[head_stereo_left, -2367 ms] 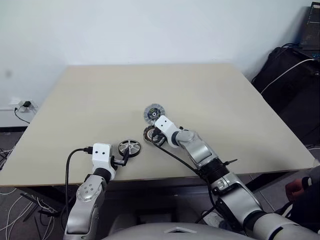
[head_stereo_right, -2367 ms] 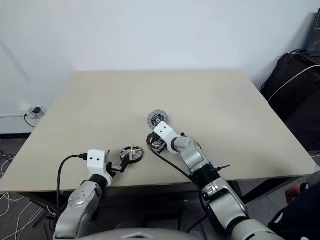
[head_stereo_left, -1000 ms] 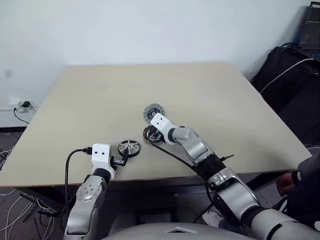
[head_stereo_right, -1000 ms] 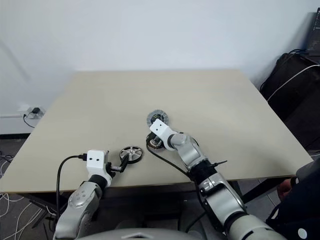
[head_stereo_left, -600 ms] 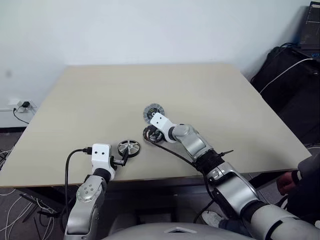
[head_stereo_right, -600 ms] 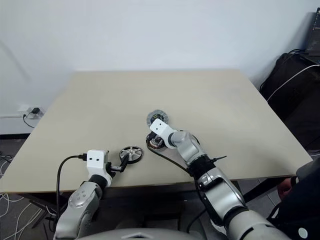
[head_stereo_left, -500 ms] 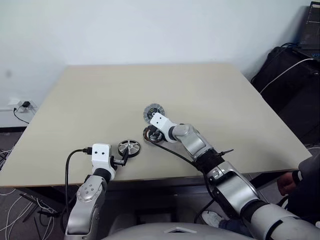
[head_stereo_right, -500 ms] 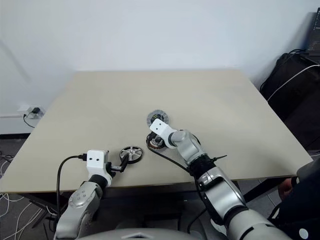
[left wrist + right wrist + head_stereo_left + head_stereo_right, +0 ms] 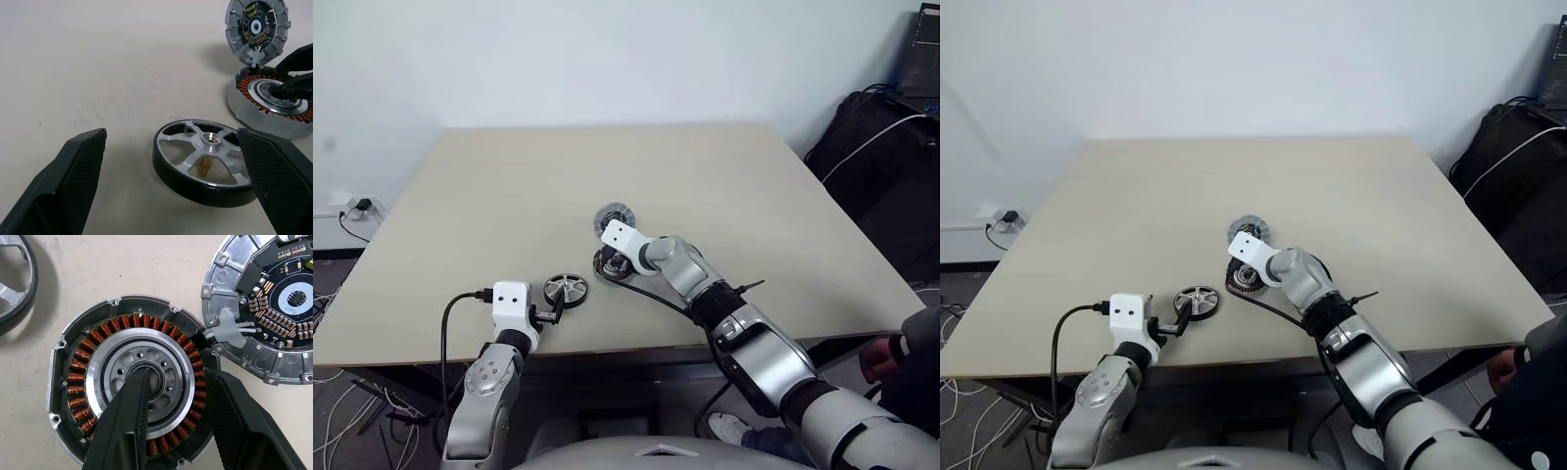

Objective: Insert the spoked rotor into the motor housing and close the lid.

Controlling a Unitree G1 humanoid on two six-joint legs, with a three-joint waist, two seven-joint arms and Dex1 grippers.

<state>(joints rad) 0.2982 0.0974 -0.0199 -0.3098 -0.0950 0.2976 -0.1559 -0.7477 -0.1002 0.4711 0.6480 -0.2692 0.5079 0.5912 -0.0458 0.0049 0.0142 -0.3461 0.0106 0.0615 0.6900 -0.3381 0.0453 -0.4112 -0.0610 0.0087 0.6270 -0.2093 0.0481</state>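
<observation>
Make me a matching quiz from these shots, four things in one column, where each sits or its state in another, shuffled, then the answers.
Things:
1. spoked rotor
2. motor housing
3. lid
4. left gripper

States:
A. circuit-board face up, beside the copper windings
B. one finger of the right gripper in its centre bore, the other over its rim
C. open, fingers either side of the wheel
D. flat on the table, unheld

Pairs: 1-D, 2-B, 3-A, 4-C

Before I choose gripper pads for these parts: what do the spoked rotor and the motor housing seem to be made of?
Spoked rotor: apparently bare machined metal, bright silver spokes and hub, inside a dark matte rim that could be rubber or coated metal; a brass-coloured pin shows under the hub. Motor housing: likely cast aluminium, dull grey flange with screw holes, a ring of glossy copper wire coils, and a polished silver centre.
</observation>
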